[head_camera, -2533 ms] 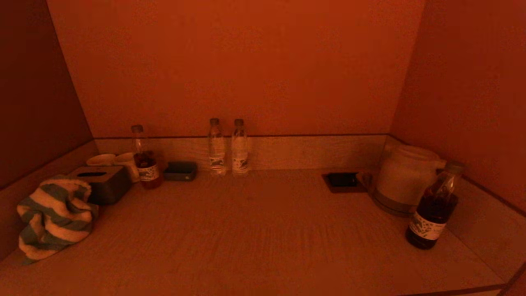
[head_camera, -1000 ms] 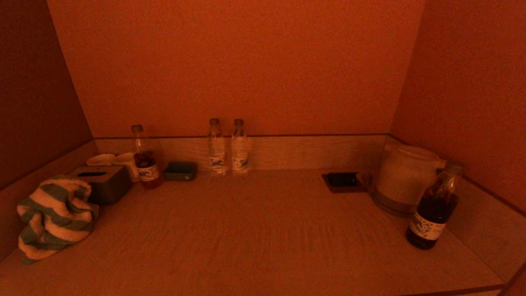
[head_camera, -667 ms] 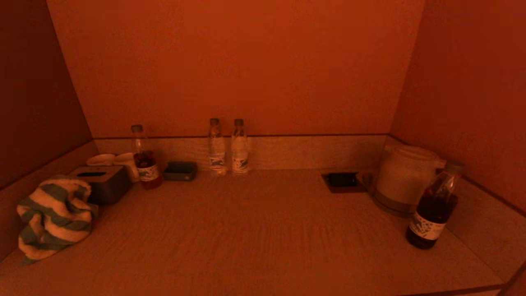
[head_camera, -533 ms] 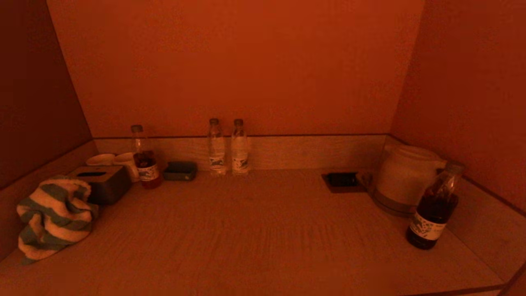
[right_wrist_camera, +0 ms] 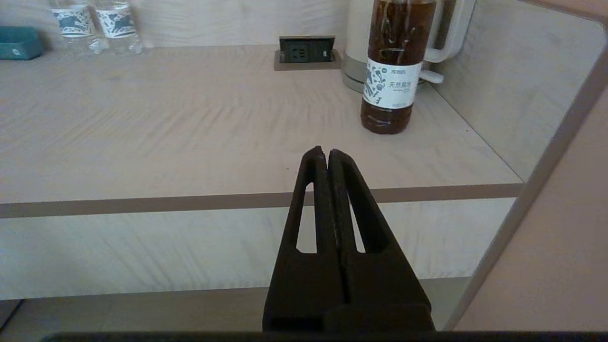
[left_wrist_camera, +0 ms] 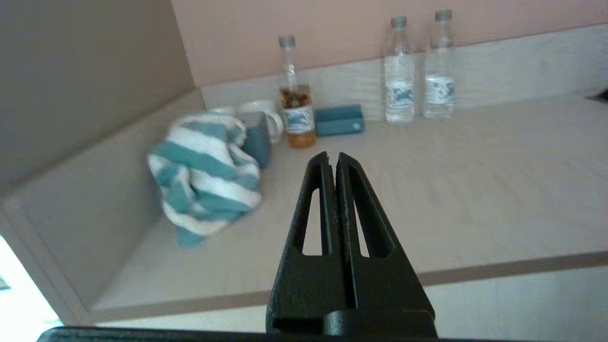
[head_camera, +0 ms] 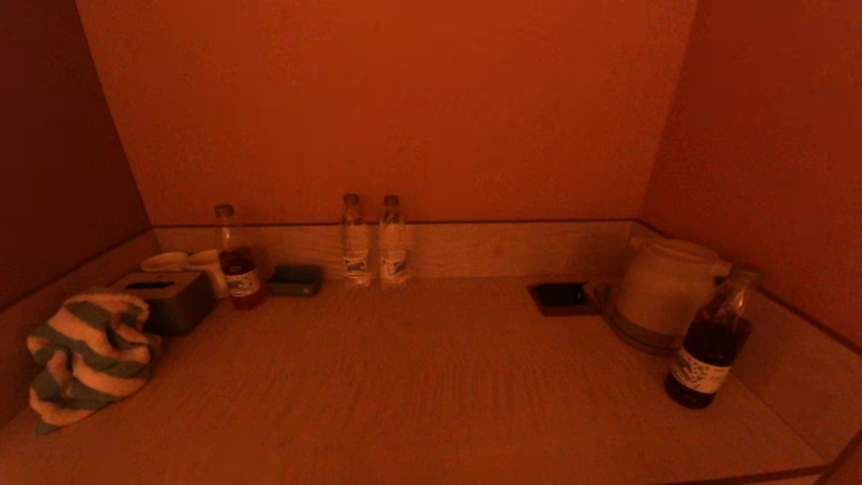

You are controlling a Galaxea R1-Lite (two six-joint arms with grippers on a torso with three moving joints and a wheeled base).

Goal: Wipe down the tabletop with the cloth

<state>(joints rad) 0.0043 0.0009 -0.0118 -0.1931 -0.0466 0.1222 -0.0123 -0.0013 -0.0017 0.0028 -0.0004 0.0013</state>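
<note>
A crumpled teal-and-white striped cloth (head_camera: 87, 353) lies at the left side of the pale wooden tabletop (head_camera: 431, 384), against the left wall. It also shows in the left wrist view (left_wrist_camera: 204, 178). My left gripper (left_wrist_camera: 332, 156) is shut and empty, held in front of the table's front edge and pointing toward the cloth, well short of it. My right gripper (right_wrist_camera: 323, 153) is shut and empty, also in front of the table's front edge at the right. Neither gripper shows in the head view.
Behind the cloth stand a dark tissue box (head_camera: 168, 300), two cups (head_camera: 185, 263), a tea bottle (head_camera: 236, 259) and a small teal box (head_camera: 296, 279). Two water bottles (head_camera: 374, 242) stand at the back. A socket (head_camera: 562, 296), a kettle (head_camera: 663, 289) and a dark bottle (head_camera: 714, 340) stand right.
</note>
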